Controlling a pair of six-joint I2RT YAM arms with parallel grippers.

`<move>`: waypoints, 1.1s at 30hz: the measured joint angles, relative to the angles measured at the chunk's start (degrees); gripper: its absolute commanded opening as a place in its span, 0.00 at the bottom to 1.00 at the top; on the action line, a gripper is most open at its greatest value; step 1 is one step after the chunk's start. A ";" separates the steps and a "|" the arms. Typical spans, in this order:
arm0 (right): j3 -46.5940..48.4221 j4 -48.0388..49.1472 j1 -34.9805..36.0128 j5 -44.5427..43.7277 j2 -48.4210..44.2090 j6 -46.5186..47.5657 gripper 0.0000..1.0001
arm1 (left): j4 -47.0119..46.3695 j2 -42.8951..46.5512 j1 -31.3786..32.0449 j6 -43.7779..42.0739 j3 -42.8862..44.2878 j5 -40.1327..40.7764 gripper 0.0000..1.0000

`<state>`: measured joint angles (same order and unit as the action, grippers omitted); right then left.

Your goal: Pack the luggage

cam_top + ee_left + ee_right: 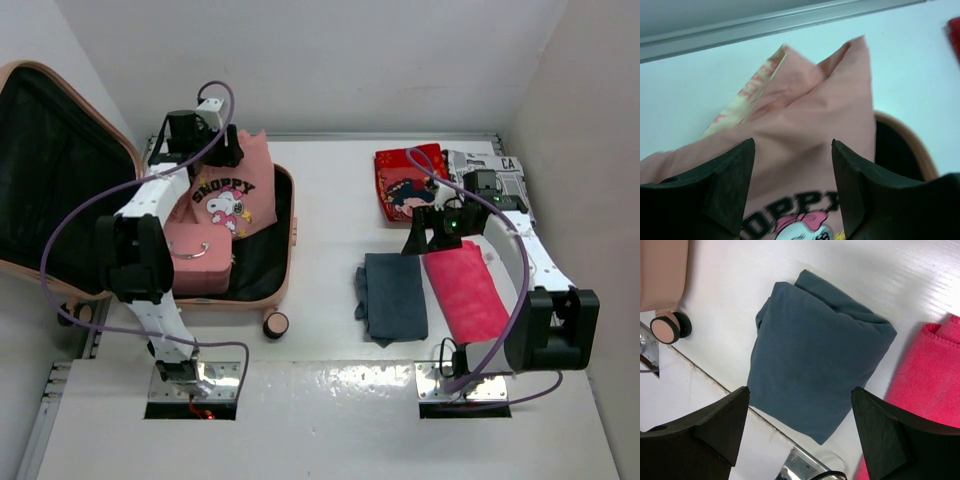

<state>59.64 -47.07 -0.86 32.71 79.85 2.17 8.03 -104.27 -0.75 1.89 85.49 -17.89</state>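
Observation:
The luggage lies open at the left, its black-lined lid folded back. In its base lie a pink Snoopy shirt and a small pink box with a metal handle. My left gripper hangs open over the far end of the shirt, fingers apart and holding nothing. My right gripper is open and empty above a folded dark blue cloth on the table.
A folded bright pink towel lies right of the blue cloth. A red patterned garment and a white printed item lie at the back right. A suitcase wheel sticks out near the front.

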 measured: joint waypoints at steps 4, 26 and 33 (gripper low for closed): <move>-0.74 -0.17 0.00 -0.52 -0.59 0.02 0.82 | -0.26 -2.84 1.75 2.51 3.52 -0.22 0.58; -0.79 -0.42 0.00 -1.66 -1.01 0.68 0.82 | -2.67 -1.07 11.67 5.55 -15.82 14.45 0.88; -0.79 -0.98 0.00 -2.64 -0.92 1.01 0.82 | -2.69 -5.01 12.20 8.66 -13.64 18.99 0.42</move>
<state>58.85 -48.05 -0.86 30.06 78.94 3.18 5.34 -109.27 11.44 10.55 71.85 1.10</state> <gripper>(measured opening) 0.820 0.553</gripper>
